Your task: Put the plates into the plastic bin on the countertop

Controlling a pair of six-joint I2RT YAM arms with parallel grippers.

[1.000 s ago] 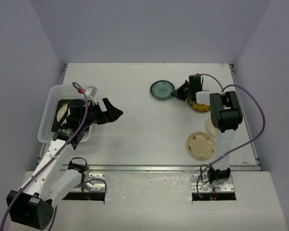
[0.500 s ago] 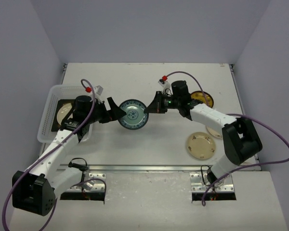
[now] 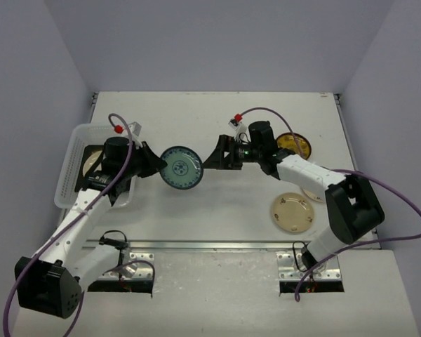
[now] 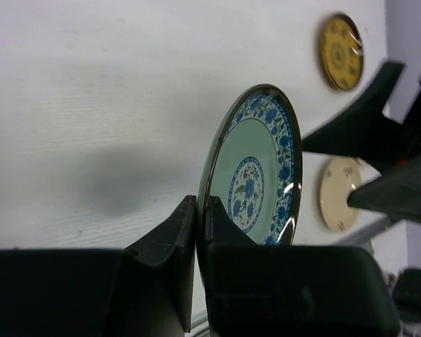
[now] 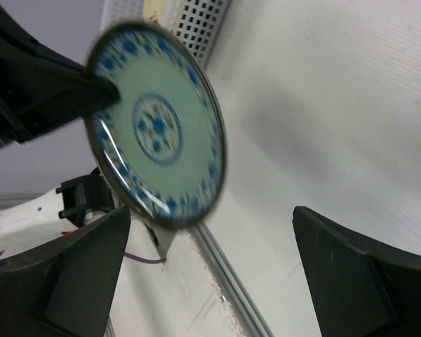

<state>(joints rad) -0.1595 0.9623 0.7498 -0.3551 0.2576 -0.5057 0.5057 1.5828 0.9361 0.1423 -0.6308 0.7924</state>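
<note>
A blue patterned plate (image 3: 181, 167) hangs on edge above the middle of the countertop (image 3: 217, 116). My left gripper (image 3: 156, 167) is shut on its left rim; in the left wrist view the fingers (image 4: 170, 235) pinch the plate (image 4: 252, 172). My right gripper (image 3: 212, 161) stands open just right of the plate, not touching it. The right wrist view shows the plate (image 5: 158, 126) ahead of the wide-apart fingers (image 5: 77, 274). The plastic bin (image 3: 69, 158) at the left holds a cream plate (image 3: 91, 163) on a dark square plate.
A brown-yellow patterned plate (image 3: 295, 146) lies at the right behind the right arm. A cream plate (image 3: 292, 212) lies near the front right, and another cream plate (image 3: 307, 189) is partly hidden under the right arm. A metal rail (image 3: 217, 245) runs along the near edge.
The right arm carried the blue plate to the middle, where the left gripper shut on its rim. The right gripper has opened and let go; the plate has shifted slightly left.
</note>
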